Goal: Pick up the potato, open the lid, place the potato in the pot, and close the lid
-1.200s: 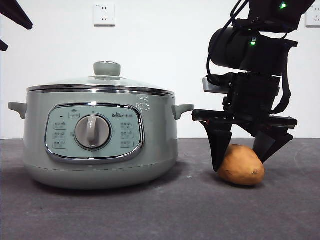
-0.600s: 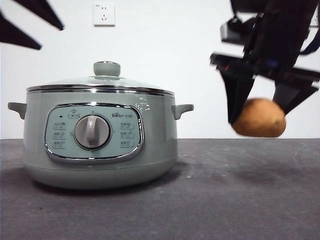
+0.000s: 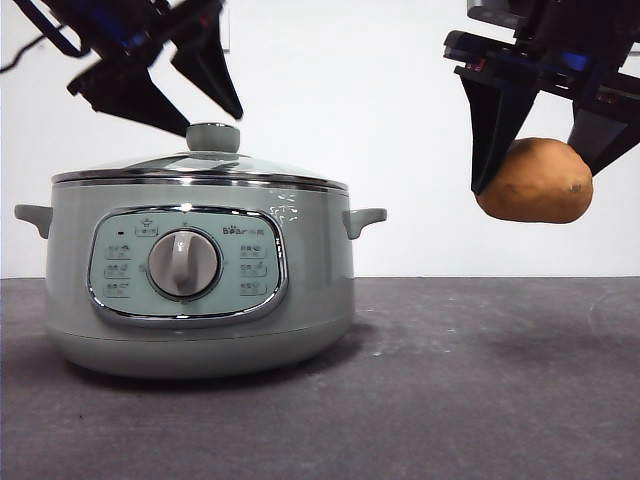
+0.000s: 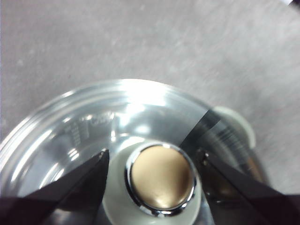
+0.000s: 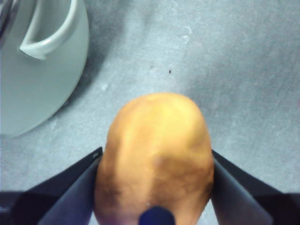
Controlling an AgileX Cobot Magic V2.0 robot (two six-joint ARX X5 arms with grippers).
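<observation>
The right pincer (image 3: 540,150) is clenched on the potato (image 3: 535,181) and holds it in the air, well above the grey table (image 3: 450,380) and off to the side of the pot (image 3: 200,270). In the right wrist view the two black jaws press on both sides of the potato (image 5: 154,154), and one handle of the pot (image 5: 47,35) is seen beside it, lower down.

The pot stands on the table with the lid (image 3: 200,165) on it, closed. The left pincer (image 3: 185,95) is above the lid, and its jaws are spread apart. In the left wrist view the jaws stand on either side of the green knob (image 4: 161,176) with the chrome top, and a small gap is seen between each jaw and the knob. The glass of the lid (image 4: 93,122) shines under them.
</observation>
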